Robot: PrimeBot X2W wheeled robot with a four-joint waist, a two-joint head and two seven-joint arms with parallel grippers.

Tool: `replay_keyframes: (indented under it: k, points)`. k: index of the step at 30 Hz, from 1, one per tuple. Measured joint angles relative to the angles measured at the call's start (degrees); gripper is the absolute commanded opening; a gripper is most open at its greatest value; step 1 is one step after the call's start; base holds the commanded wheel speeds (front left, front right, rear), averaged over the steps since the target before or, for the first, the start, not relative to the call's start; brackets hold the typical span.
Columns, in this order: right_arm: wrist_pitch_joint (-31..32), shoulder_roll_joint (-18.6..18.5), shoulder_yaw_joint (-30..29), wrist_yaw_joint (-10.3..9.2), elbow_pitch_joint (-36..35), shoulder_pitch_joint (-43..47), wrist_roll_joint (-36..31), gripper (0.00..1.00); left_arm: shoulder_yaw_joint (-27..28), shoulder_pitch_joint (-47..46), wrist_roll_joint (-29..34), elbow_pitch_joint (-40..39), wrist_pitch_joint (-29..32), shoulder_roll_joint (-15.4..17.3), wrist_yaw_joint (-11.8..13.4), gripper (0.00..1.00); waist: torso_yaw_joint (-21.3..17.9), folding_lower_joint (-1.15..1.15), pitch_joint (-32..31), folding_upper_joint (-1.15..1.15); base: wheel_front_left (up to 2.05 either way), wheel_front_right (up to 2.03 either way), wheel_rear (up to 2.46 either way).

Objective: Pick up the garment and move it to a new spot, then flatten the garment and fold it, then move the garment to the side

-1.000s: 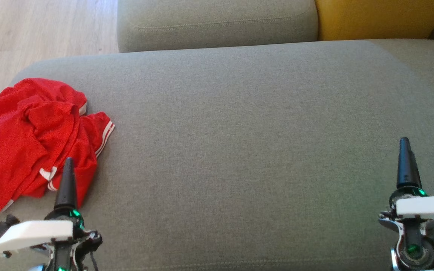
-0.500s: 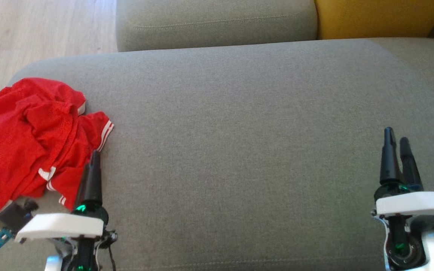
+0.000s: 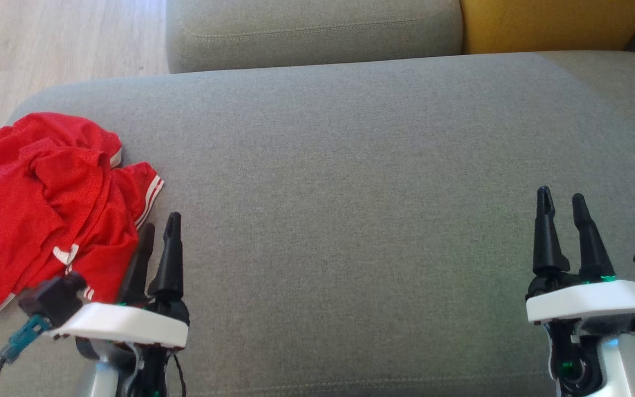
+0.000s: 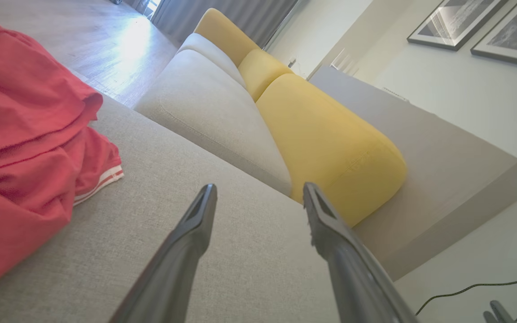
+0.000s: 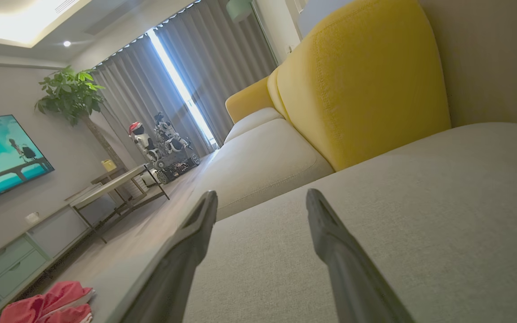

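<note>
Pick step, not yet begun. Nearest us, the left gripper point(image 3: 160, 221) has its two fingers spread with nothing between them. The right gripper point(image 3: 560, 194) is the same, fingers parted and empty over bare upholstery. The garment point(image 3: 42, 198), red mesh with white-striped hems, lies crumpled in a heap just to the left of the left fingers. In the head view one left fingertip overlaps its striped edge, but we cannot tell whether it touches the cloth. The left wrist view shows the heap off to the left of the fingers, not between them, so we judge the arm must swing left before it closes. We would aim for a raised fold ahead and left of the fingertips rather than the flat striped hem closest to them. A ridge gives both fingers cloth to bite, whereas a flat edge risks pinching the covering of the seat cushion point(image 3: 350, 182) as well. Descend with the fingers wide, stop as the tips sink into the cloth, then close fully; thin mesh probably holds better taken several layers deep. Lift straight up until the trailing hem clears, since the heap's far-left part runs towards the cushion's edge and could slide to the floor point(image 3: 47, 44). The broad bare stretch between the two pairs of fingers looks the natural new spot, and the right gripper could reach it for flattening. Beyond the fingertips, the grey back cushion point(image 3: 312, 27) and yellow cushion point(image 3: 549, 25) stand well apart from the work, so we expect no obstruction.
</note>
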Motion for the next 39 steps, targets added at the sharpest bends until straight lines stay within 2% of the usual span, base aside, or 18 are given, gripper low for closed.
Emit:
replay_keyframes:
  k: [7, 17, 25, 32, 35, 39]
  points:
    - [-1.3, 0.0, 0.1, 0.00, 0.0, 0.1, -6.9, 1.00, -2.8, 0.0, 9.8, 1.5, -1.2, 0.5, 0.4, 1.00, 0.0, 0.00, 0.1, 0.00, 0.00, 0.00, 0.00]
    - [-2.9, 0.0, 1.6, 0.00, 0.1, 0.3, -15.6, 1.00, -5.4, 0.0, 16.8, 2.7, -2.4, 1.5, 2.5, 1.00, 0.1, 0.00, -0.1, 0.00, 0.00, 0.00, 0.00]
    - [-4.0, -0.1, 2.1, 0.00, -0.1, 0.3, -21.0, 1.00, -7.1, 0.0, 22.6, 0.3, -4.1, 1.9, 5.1, 1.00, 0.1, 0.00, 0.0, 0.00, 0.00, 0.00, 0.00]
    - [-5.6, -0.1, 3.2, 0.00, -0.7, 0.3, -26.1, 1.00, -10.6, -0.1, 28.9, -1.3, -5.3, 3.9, 8.0, 1.00, 0.2, 0.00, 0.3, 0.00, 0.00, 0.00, 0.00]
    - [-6.2, -0.1, 3.5, 0.00, -0.6, 0.4, -26.5, 1.00, -10.9, -0.1, 30.3, -1.7, -5.9, 3.9, 8.5, 1.00, 0.2, 0.00, 0.4, 0.00, 0.00, 0.00, 0.00]
    - [-6.6, -0.1, 4.1, 0.00, -0.7, 0.4, -28.3, 1.00, -12.3, -0.1, 34.0, -2.4, -6.5, 4.9, 11.1, 1.00, 0.3, 0.00, 0.4, 0.00, 0.00, 0.00, 0.00]
